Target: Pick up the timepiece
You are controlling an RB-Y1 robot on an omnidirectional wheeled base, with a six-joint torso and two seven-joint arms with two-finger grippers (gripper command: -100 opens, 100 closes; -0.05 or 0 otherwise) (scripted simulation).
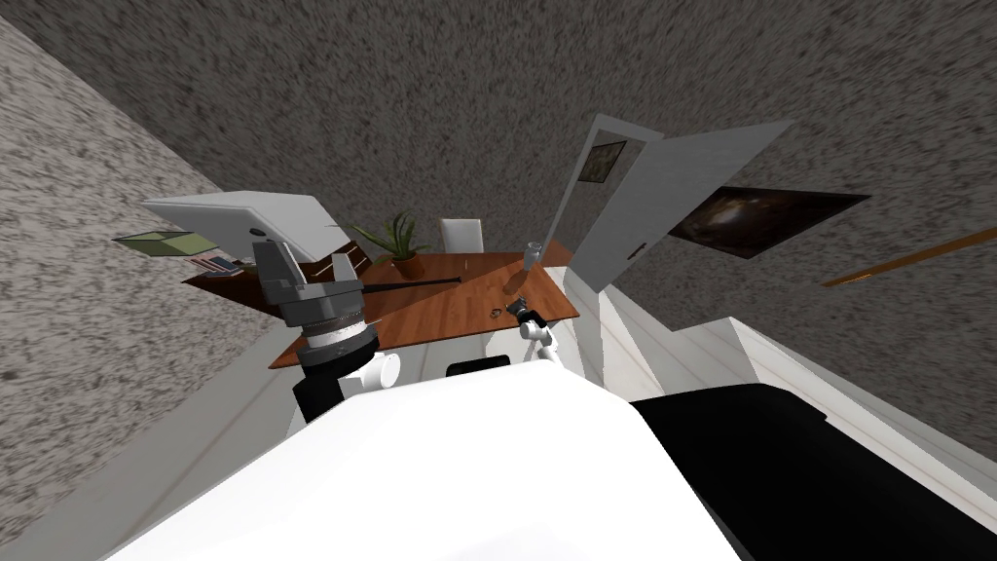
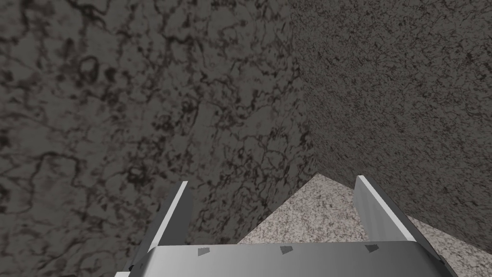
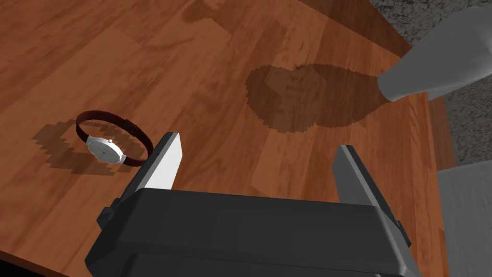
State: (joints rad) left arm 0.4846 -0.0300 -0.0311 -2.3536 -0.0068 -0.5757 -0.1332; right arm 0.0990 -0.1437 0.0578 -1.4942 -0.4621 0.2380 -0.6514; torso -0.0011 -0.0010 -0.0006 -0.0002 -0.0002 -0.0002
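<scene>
A wristwatch (image 3: 113, 143) with a dark red strap and a white round face lies on the wooden table (image 3: 250, 57), standing on its strap edge. My right gripper (image 3: 257, 146) hovers open just above the table, with the watch off to the side of one finger (image 3: 166, 161) and outside the gap. In the head view the watch (image 1: 497, 313) is a small ring near the table's front right corner, with the right gripper (image 1: 521, 310) right beside it. My left gripper (image 2: 274, 197) is raised at the left of the table, open and holding nothing.
On the table (image 1: 438, 302) stand a potted plant (image 1: 399, 243) at the back and a glass (image 1: 532, 255) at the back right. A white chair (image 1: 461, 235) is behind it. An open white door (image 1: 672, 205) stands to the right. The glass stands near the table edge.
</scene>
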